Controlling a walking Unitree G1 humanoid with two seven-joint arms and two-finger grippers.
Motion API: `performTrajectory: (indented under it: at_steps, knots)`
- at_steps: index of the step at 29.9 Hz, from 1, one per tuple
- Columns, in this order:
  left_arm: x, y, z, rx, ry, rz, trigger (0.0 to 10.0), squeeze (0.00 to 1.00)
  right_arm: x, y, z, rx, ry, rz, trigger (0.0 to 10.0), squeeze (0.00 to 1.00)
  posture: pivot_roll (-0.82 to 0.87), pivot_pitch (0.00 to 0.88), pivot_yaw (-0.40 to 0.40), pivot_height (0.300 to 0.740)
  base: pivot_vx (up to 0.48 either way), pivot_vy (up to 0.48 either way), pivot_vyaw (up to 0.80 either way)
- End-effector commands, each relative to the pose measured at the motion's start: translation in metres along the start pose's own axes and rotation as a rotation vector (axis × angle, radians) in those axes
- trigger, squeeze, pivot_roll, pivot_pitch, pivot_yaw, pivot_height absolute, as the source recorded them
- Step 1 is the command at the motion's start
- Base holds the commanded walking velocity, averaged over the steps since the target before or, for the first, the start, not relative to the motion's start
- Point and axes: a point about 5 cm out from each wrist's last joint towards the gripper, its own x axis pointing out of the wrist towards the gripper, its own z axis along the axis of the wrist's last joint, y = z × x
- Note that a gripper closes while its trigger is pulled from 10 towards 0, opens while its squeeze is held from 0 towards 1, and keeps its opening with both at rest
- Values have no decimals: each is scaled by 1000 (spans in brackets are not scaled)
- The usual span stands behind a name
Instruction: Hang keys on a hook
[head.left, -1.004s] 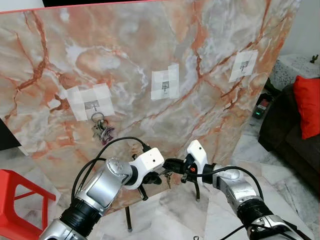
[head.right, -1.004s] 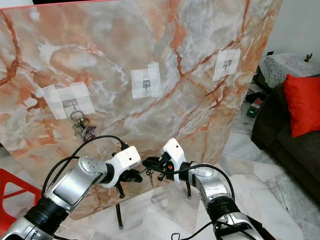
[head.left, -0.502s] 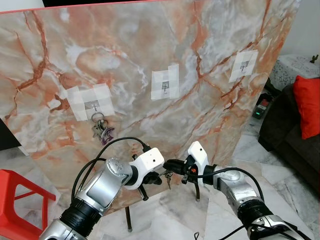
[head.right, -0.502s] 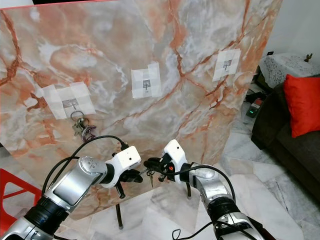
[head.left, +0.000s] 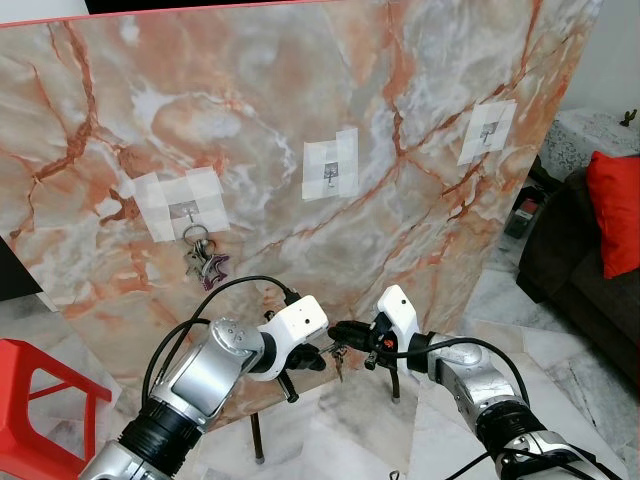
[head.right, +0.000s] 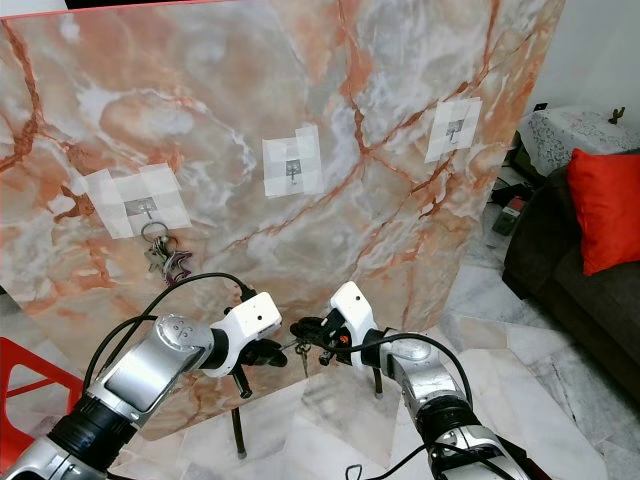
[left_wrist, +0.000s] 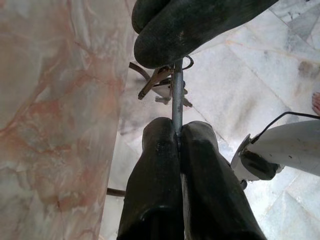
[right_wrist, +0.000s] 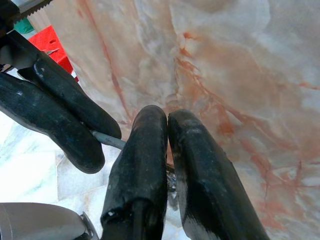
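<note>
- The left tool (head.left: 322, 352) and right tool (head.left: 345, 334) meet low in front of the upright marble board (head.left: 420, 230), fingertips nearly touching
- Both pinch one key ring (left_wrist: 177, 107): the left tool's fingers (left_wrist: 165, 165) are pressed together on its metal shaft, the right tool's fingers (right_wrist: 150, 150) likewise closed on it
- Small keys (head.left: 337, 360) dangle just below the two tools
- Three hooks on white patches: the left hook (head.left: 187, 212) carries another key bunch (head.left: 203, 262); the middle hook (head.left: 330, 174) and right hook (head.left: 488, 130) are bare

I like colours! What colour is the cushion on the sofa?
Red cushion, clearest in the right eye view.
</note>
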Motion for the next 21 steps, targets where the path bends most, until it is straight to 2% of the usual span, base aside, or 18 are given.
performTrajectory:
  at_steps: [1,11,21]
  knots:
    - [-14,12,25,25,-137,69,10000,0,-7,3,-28,49,122,-3,10000,0,59,0,-106,740,0,0,0]
    - [-20,17,33,1,-201,80,10000,0,-9,4,-34,65,136,-5,10000,0,60,0,-109,740,0,0,0]
    - [-22,21,34,-8,-218,109,10000,0,-10,5,-38,76,146,-11,10000,0,58,0,-108,740,0,0,0]
